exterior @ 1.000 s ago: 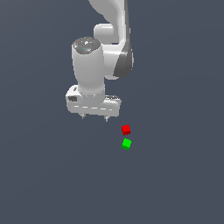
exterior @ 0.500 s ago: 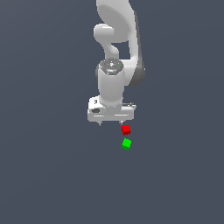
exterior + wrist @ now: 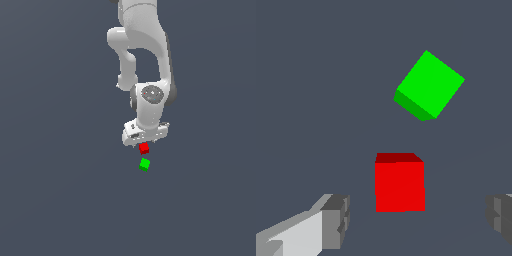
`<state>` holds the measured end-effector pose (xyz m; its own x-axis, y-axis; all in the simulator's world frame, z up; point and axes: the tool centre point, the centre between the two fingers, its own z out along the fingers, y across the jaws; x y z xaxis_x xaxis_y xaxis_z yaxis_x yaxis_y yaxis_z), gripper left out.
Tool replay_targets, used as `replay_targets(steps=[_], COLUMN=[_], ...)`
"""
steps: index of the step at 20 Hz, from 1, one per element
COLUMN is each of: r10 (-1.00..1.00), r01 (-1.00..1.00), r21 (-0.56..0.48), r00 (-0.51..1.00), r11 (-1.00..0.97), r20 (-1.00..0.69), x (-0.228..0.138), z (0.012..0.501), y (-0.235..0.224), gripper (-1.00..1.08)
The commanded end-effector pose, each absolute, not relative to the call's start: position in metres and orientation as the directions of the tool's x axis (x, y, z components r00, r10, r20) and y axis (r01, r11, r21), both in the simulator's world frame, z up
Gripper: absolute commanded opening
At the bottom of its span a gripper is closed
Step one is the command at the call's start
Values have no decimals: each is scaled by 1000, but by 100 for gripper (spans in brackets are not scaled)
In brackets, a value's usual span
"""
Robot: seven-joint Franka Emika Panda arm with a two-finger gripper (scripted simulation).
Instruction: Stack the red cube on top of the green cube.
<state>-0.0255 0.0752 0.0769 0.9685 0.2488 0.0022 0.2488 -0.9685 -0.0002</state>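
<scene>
A flat, matte slate-grey surface fills the scene. The red cube rests on it, flat-shaded and sharp-edged, near the green cube, which sits apart and turned at an angle. The pincer stands wide, its blocky grey fingers flanking the red cube without touching. Nothing is grasped yet; gripping, lifting and stacking all remain, I judge.
</scene>
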Motion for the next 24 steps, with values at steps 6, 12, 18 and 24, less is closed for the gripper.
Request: replay_targets(steps=[6, 12, 18, 24], r10=[260, 264, 266, 267], r01=[260, 264, 266, 267], r21=[-2, -1, 0, 0], r00=[966, 965, 964, 964], r11=[-966, -965, -964, -964], r20=[0, 0, 0, 0], x=[-28, -29, -29, -29], z=[69, 45, 22, 20], y=[80, 81, 81, 82], gripper=[100, 100, 100, -100])
